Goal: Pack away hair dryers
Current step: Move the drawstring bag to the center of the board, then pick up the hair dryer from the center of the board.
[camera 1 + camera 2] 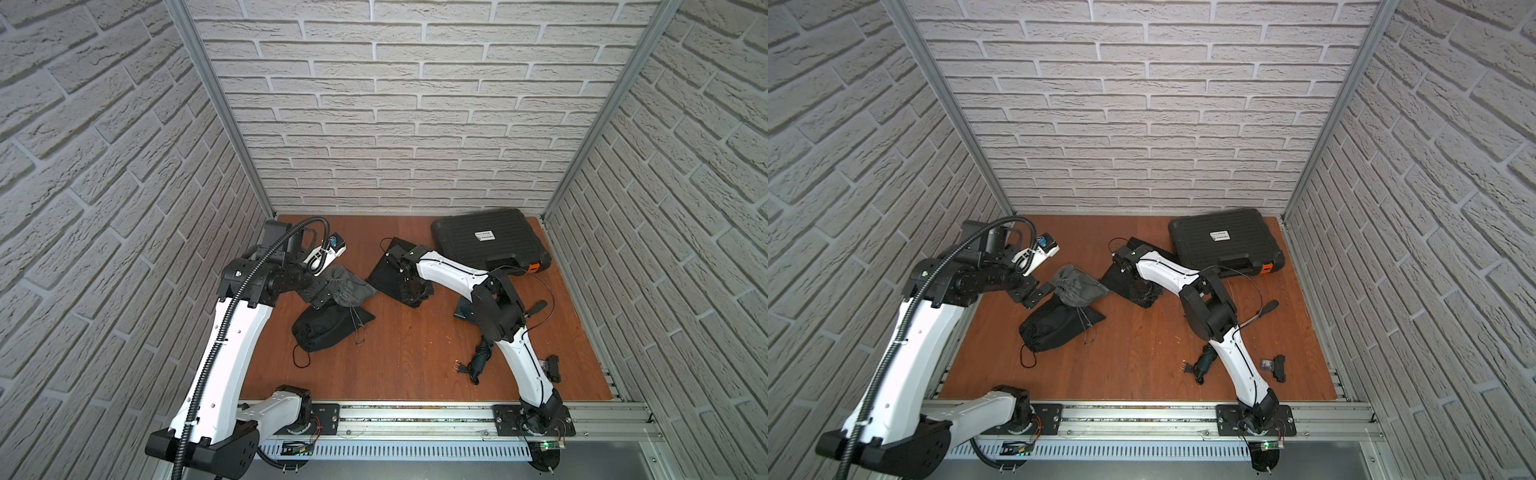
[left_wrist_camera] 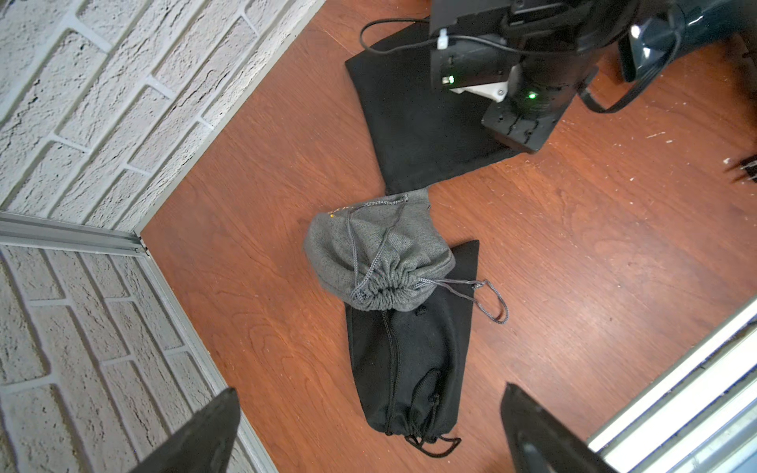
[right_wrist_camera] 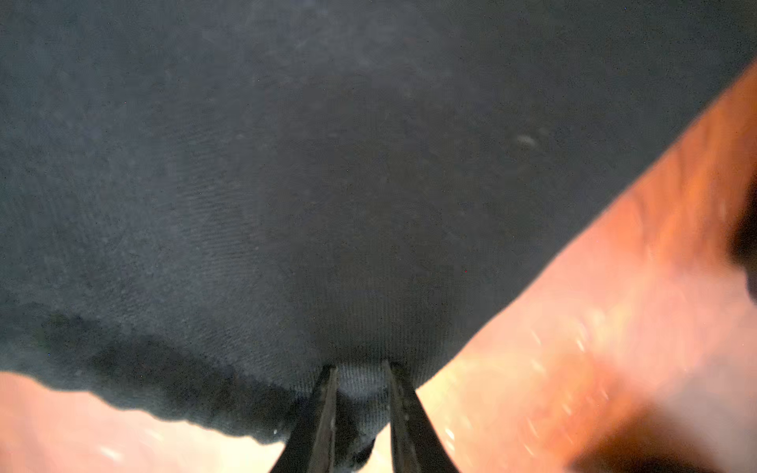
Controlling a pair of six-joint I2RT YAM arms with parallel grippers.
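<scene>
**If the edge slips**

Since your right hand (image 3: 360, 368) grips only the edge of the flat black cloth pouch (image 1: 390, 278) beside the ribbed black hard case (image 1: 486, 239), lifting may pull it free. The dark teal plastic hair dryer (image 1: 1204, 361) lies in front of that case, under your right arm (image 1: 440, 270); your left hand (image 2: 368, 389) stands wide open.

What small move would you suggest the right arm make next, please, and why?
Probably lift slightly: the right gripper looks closed on the edge of the flat black pouch, which lies flat, so raising it may open the mouth for the teal hair dryer nearby.
</scene>
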